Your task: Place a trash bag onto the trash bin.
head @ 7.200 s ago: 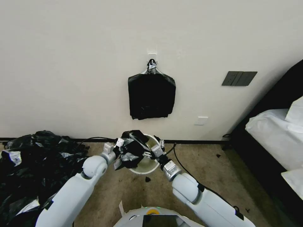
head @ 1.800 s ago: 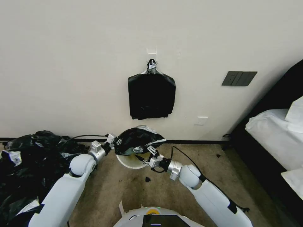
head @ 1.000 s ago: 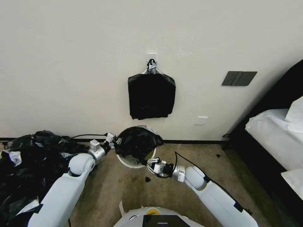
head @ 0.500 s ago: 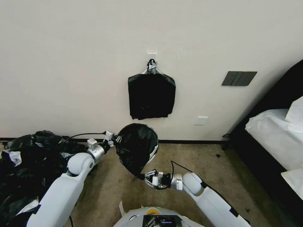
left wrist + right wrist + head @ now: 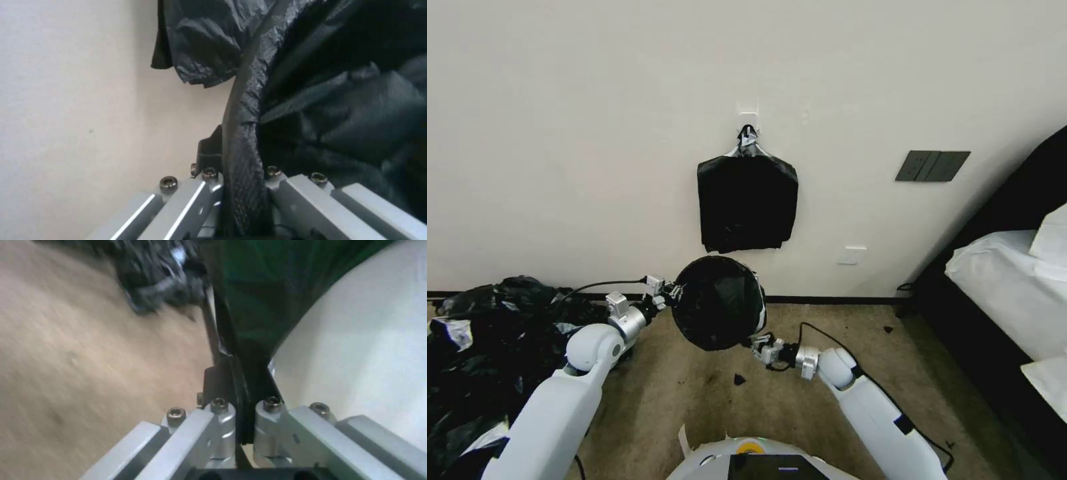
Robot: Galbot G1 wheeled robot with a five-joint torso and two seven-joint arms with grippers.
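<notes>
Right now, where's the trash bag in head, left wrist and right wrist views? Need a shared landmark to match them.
Head: the trash bag is spread over the bin's mouth, below the wall bundle, between both grippers.
Left wrist: black film runs into the left gripper, a band of it clamped between the fingers.
Right wrist: dark film lies against the trash bin, its edge pinched in the right gripper.
Shared landmark: the bag's stretched rim edge.

The trash bag [image 5: 718,303] is stretched over the trash bin [image 5: 758,313], hiding nearly all of it. The left gripper [image 5: 672,293] pinches the bag's left edge; the right gripper [image 5: 758,342] grips its lower right edge above the carpet [image 5: 800,407].
</notes>
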